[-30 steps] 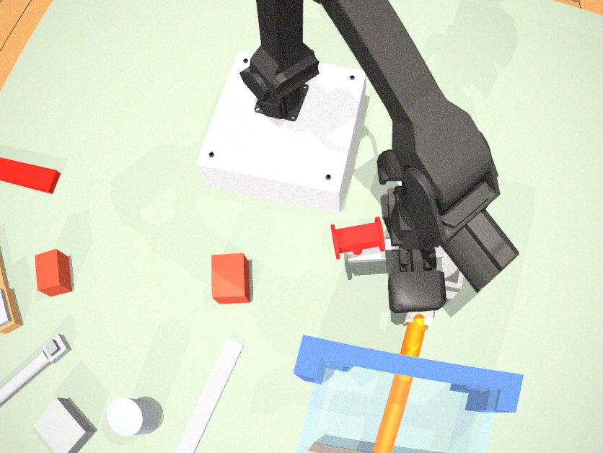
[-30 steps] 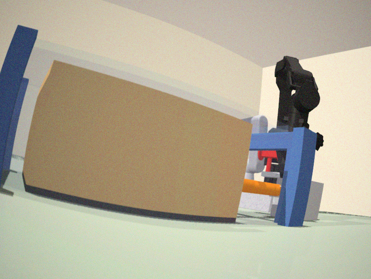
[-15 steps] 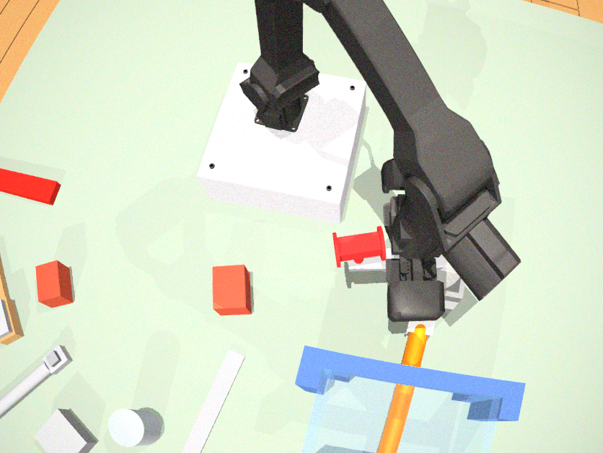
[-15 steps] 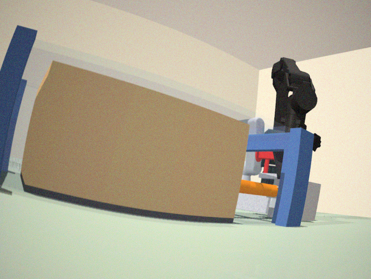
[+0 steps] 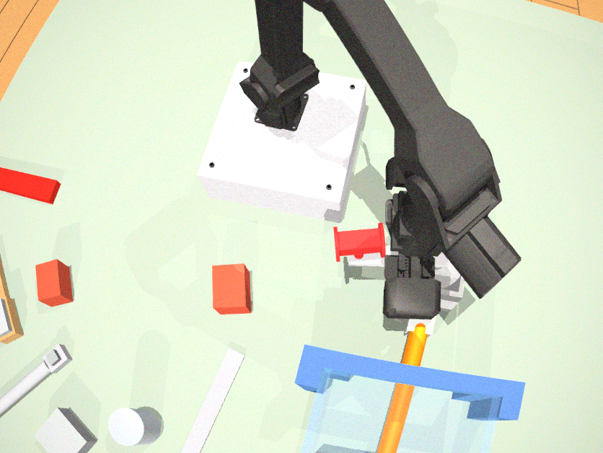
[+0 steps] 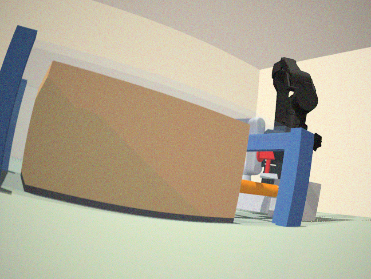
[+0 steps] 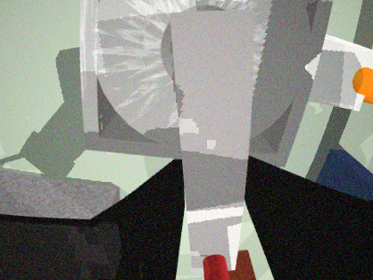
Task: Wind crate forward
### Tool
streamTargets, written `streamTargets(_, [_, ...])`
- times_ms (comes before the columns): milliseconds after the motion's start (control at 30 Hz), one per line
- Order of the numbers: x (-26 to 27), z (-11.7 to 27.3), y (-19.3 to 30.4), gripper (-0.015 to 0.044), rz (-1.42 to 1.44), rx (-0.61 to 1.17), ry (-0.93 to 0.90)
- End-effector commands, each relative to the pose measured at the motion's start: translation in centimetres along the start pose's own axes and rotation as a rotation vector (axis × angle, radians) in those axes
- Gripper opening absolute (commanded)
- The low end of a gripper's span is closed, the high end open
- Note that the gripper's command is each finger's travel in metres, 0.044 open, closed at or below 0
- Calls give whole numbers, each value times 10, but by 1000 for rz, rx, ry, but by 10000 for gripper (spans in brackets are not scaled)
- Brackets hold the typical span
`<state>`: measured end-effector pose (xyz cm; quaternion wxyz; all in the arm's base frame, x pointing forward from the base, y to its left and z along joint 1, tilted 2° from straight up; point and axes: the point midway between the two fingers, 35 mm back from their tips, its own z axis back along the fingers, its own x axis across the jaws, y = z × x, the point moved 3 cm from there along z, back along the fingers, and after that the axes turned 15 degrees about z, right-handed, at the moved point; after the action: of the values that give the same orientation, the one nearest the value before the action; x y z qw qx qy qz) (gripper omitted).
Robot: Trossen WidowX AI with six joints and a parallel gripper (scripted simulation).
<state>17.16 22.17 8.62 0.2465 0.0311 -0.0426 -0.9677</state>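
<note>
Brown crate (image 6: 135, 135) flat, short of the frame (image 5: 409, 373) (image 6: 295, 180) (image 7: 350, 174): we judge winding remains, then release and retreat. Our pincer (image 5: 409, 267) (image 6: 278, 163) (image 7: 215, 183) is clamped on the handle (image 5: 359, 242) (image 6: 266, 155) (image 7: 214, 89), over the winch (image 5: 451, 283) (image 6: 313, 198) (image 7: 129, 107); seating unclear. The crate lies beyond the frame from the pincer, farther from the bench's upper edge in the top view.

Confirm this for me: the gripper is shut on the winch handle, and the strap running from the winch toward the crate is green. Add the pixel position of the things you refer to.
The colour is wrong: the strap (image 5: 415, 345) (image 6: 259, 188) (image 7: 367, 85) is orange, as the top view shows. The gripper (image 7: 215, 187) is indeed shut on the winch handle (image 7: 214, 89).
</note>
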Motion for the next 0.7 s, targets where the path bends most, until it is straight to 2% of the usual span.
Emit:
streamTargets(0, [0, -4, 0, 0, 8, -4, -10])
streamTargets(667, [2, -4, 0, 0, -30, -5, -14])
